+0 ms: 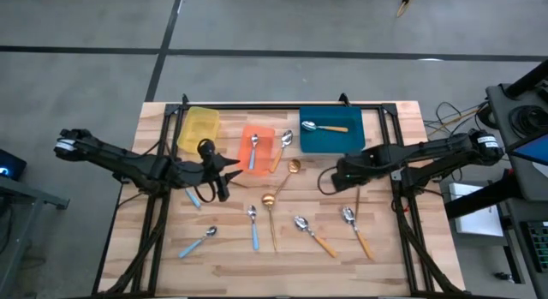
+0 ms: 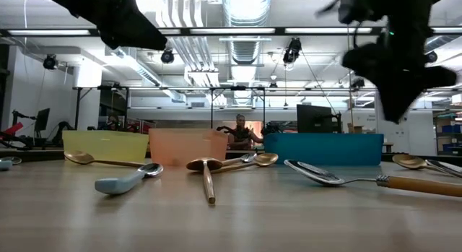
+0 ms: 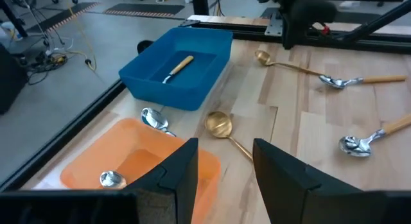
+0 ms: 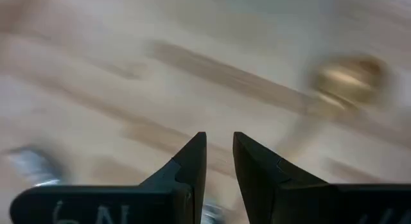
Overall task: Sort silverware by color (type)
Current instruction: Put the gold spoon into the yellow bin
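- Nearest the low camera, a gold spoon (image 2: 208, 176) lies with its handle running toward the table's front edge, bowl away.
- Near the front-left corner, a blue-handled spoon (image 1: 197, 242) lies on a slant, bowl toward the middle.
- The left gripper (image 1: 224, 175) hovers just in front of the orange bin (image 1: 266, 133), its fingers (image 3: 182, 179) spread with nothing between them.
- A blue-handled spoon (image 1: 253, 150) lies in that bin, long axis front to back; another spoon (image 1: 281, 149) lies just outside its right wall.
- Two orange-handled spoons (image 1: 314, 235) (image 1: 356, 230) lie near the front edge, handles slanting front-right.
- The blue bin (image 1: 366, 132) at the back edge holds an orange-handled spoon (image 1: 324, 127) lying crosswise, bowl leftward.
- The right gripper (image 1: 338, 176) hangs right of centre, jaws narrowly parted, empty; its own view is blurred.
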